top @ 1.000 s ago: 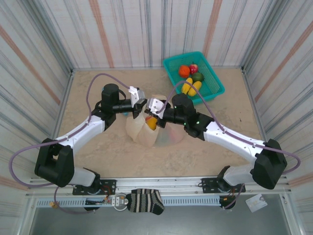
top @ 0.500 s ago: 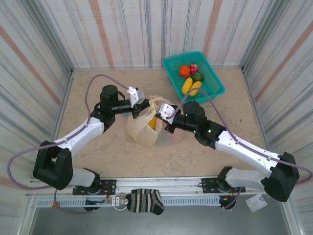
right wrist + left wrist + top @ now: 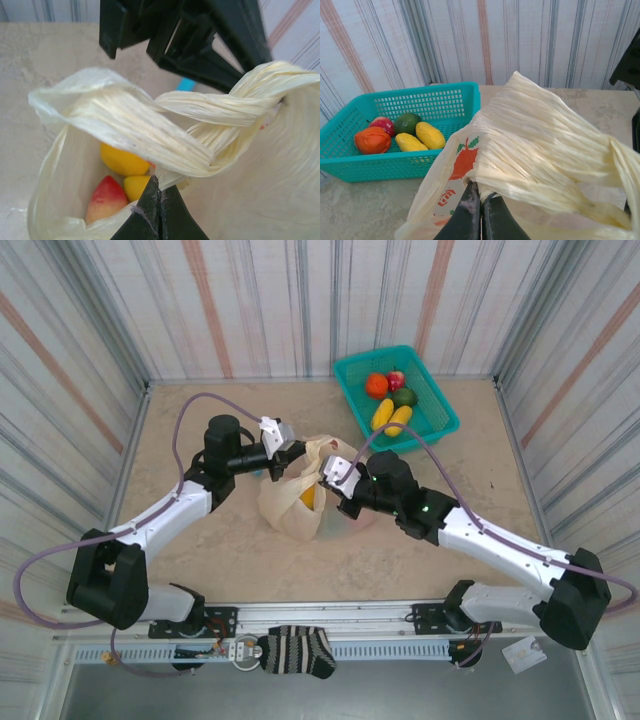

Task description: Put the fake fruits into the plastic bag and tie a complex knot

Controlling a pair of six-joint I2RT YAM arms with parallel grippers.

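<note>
- we see the left hand (image 3: 293, 451) at mid-frame in the top view, jaws closed tight on a gathered handle of the plastic bag (image 3: 296, 508). in the left wrist view its fingertips (image 3: 469, 206) pinch the cream film at bottom centre.
- the right hand (image 3: 328, 473) is just right of it, also closed tight, pinching the bag's other gathered strip. the right wrist view shows the film clamped at bottom centre.
- both hands sit close together over the bag mouth. we can't tell if they touch.
- in the right wrist view the two handle strips (image 3: 220, 117) cross over one another right of centre. we can't tell whether that is a finished knot.
- the bag stands on the worktop (image 3: 230, 552) at the centre of the top view, mouth up and partly open, with a red-orange print on its side.
- the fruits in the bag, lower left of the right wrist view: a big yellow one (image 3: 122, 160), a smaller yellow one (image 3: 137, 186) and a red-yellow one (image 3: 105, 200), all touching.
- the teal basket (image 3: 441, 406) is upper right of centre in the top view, near the back wall, close to the bag.
- the fruits in the basket: an orange one (image 3: 376, 385), a red one (image 3: 396, 378), a green one (image 3: 404, 397) and two yellow ones (image 3: 383, 415) side by side, all bunched together.
</note>
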